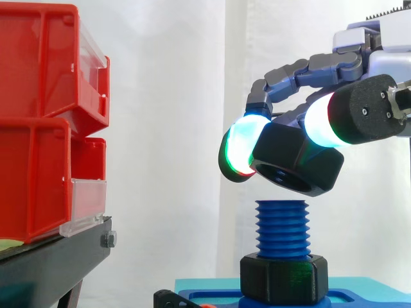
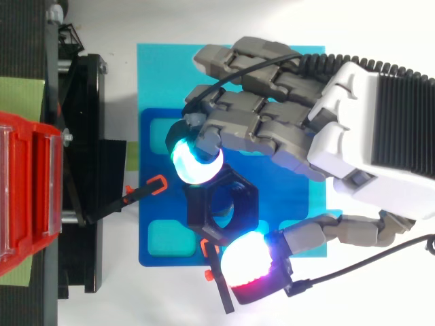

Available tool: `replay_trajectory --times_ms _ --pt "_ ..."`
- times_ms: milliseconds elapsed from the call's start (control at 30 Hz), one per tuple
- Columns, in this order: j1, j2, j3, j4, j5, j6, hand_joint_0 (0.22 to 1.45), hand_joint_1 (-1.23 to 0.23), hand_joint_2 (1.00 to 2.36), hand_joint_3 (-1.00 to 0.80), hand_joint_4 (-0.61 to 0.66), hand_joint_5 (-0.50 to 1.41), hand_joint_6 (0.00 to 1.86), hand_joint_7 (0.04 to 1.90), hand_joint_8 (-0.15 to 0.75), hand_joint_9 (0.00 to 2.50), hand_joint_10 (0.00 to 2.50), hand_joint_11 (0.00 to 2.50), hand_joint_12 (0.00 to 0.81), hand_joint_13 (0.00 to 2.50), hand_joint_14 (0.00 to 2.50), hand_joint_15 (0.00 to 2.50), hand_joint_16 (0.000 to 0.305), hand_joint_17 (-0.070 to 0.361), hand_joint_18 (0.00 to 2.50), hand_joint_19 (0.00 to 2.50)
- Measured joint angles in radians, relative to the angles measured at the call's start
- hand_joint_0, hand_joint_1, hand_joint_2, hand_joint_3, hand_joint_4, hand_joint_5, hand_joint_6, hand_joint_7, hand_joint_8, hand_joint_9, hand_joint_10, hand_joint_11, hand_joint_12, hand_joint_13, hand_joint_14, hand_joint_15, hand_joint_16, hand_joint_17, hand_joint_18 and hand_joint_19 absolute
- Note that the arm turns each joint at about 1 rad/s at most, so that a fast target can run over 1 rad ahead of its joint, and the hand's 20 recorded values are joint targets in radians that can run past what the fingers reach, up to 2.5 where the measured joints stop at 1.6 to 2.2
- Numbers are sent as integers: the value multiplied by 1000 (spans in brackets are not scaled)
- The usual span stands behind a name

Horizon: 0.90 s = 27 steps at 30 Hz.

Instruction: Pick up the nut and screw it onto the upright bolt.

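no text, labels or numbers readable

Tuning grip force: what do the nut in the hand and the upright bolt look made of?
The nut looks like matte black plastic, possibly printed: dull, no metallic glint. The bolt looks like matte blue plastic: uniform colour, coarse chunky thread. Judged by look alone.
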Motion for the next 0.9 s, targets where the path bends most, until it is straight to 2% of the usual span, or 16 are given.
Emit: replay_trajectory --times_ms 533,700,900 --pt "-13 0 0 -14 -15 9 574 -671 1000 -500 181 -119 503 1152 250 570 4 144 339 279 0 0 50 114 245 106" --pt "-18 0 0 -23 -40 9 574 -671 1000 -500 185 -119 502 1154 251 571 4 140 338 280 0 0 50 114 245 99" --pt "-21 0 0 -27 -48 8 575 -671 1000 -500 179 -119 503 1153 249 571 4 145 338 281 0 0 50 113 246 106"
